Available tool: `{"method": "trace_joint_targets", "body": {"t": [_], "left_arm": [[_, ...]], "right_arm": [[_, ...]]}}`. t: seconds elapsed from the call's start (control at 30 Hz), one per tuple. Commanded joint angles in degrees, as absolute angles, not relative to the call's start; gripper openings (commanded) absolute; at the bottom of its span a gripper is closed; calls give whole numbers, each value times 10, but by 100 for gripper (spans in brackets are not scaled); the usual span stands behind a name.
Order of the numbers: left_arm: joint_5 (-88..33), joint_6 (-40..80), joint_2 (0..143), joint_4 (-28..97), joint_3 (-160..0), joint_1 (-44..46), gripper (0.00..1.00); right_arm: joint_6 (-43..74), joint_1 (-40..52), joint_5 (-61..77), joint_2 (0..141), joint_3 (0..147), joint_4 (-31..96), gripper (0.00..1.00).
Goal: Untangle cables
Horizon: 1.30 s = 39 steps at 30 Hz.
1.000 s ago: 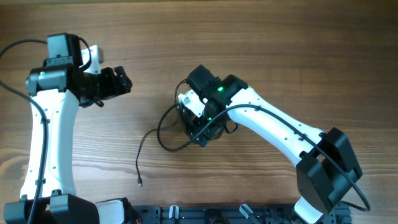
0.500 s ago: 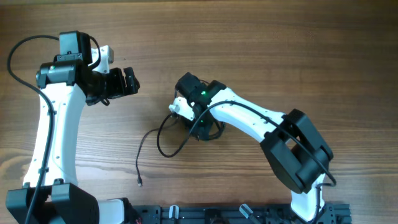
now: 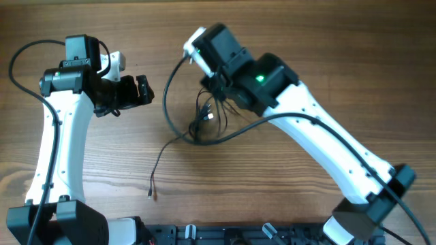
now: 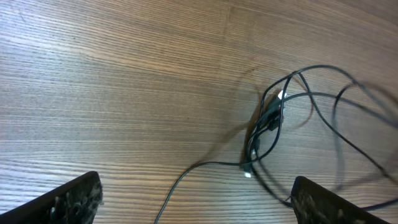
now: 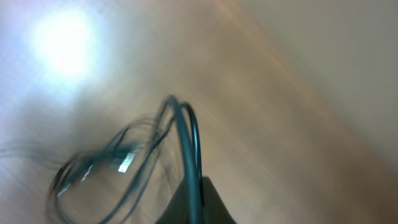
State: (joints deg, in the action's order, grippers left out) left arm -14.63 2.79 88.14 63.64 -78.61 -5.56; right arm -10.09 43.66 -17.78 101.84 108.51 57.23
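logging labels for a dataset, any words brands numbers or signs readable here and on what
none: no word, label, brand or number is readable in any view.
right arm: only a green light, no text.
cables and wooden table: no print visible.
right wrist view: too blurred to read anything.

In the right wrist view the cables (image 5: pixel 185 134) are smeared by blur ahead of the right gripper (image 5: pixel 194 200), which is cut off by the bottom edge with its jaws closed. From overhead, that claw's tips are hidden beneath its own wrist housing (image 3: pixel 235 64). In the left wrist view the fingers (image 4: pixel 69 199) of the left gripper (image 3: pixel 147 90) are cropped at the lower corners, and the loops right of that claw are blurred and cut by the edge.
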Motion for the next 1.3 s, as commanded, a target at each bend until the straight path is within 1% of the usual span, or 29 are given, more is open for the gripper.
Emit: {"method": "trace_joint_targets", "body": {"t": [0.0,0.07,0.1,0.17,0.2,0.27,0.4,0.47,0.5,0.53,0.57,0.6,0.63,0.67,0.7,0.8,0.83,0.9,1.0,1.07,1.1,1.17,1.2,1.27], "left_arm": [[-175,17,885,639,-787,-55,98],[-176,17,885,639,-787,-55,98],[-190,17,885,639,-787,-55,96],[-258,14,886,639,-787,-54,91],[-305,-30,887,644,-787,-50,89],[-351,-96,888,653,-786,-32,84],[-357,-165,887,667,-786,28,79],[-353,-176,887,669,-786,54,83],[-340,-176,887,668,-786,62,83],[-324,-175,887,667,-786,65,83],[-314,-164,887,666,-786,65,82],[-289,-139,887,659,-786,60,79],[-275,-125,887,654,-786,57,79],[-267,-115,887,649,-786,51,78],[-267,-115,887,649,-786,46,78],[-267,-115,887,650,-786,46,79],[-267,-115,887,649,-786,46,79],[-267,-115,887,649,-786,46,79],[-267,-115,887,649,-786,46,79],[-267,-115,887,649,-786,46,79],[-267,-115,887,649,-786,46,79],[-267,-115,887,649,-786,46,79],[-267,-115,887,649,-786,46,79],[-267,-116,887,649,-786,46,79]], "right_arm": [[-91,426,-356,953,1102,467,4],[-90,413,-348,907,1102,385,4],[-90,407,-319,886,1102,367,4],[-90,402,-289,856,1102,360,4],[-91,402,-289,842,1102,361,4],[-90,400,-271,825,1102,366,4],[-89,400,-219,831,1102,424,4],[-88,401,-215,847,1102,467,4],[-89,400,-196,857,1102,495,4],[-90,399,-177,871,1102,531,8],[-91,399,-173,889,1102,569,46],[-91,394,-173,906,1102,606,74],[-91,390,-173,916,1102,630,83],[-88,382,-173,932,1102,671,100],[-88,373,-167,945,1101,710,100],[-30,353,-130,988,1101,799,100],[-13,345,-81,1014,1101,835,100],[-14,343,-35,1038,1101,854,100],[-29,343,-34,1072,1101,840,100],[-46,341,-51,1105,1101,797,100],[-63,339,-59,1122,1101,779,100],[-152,329,-65,1151,1101,757,100],[-176,322,-68,1159,1101,752,99],[-182,294,-97,1165,1101,725,100]]}}
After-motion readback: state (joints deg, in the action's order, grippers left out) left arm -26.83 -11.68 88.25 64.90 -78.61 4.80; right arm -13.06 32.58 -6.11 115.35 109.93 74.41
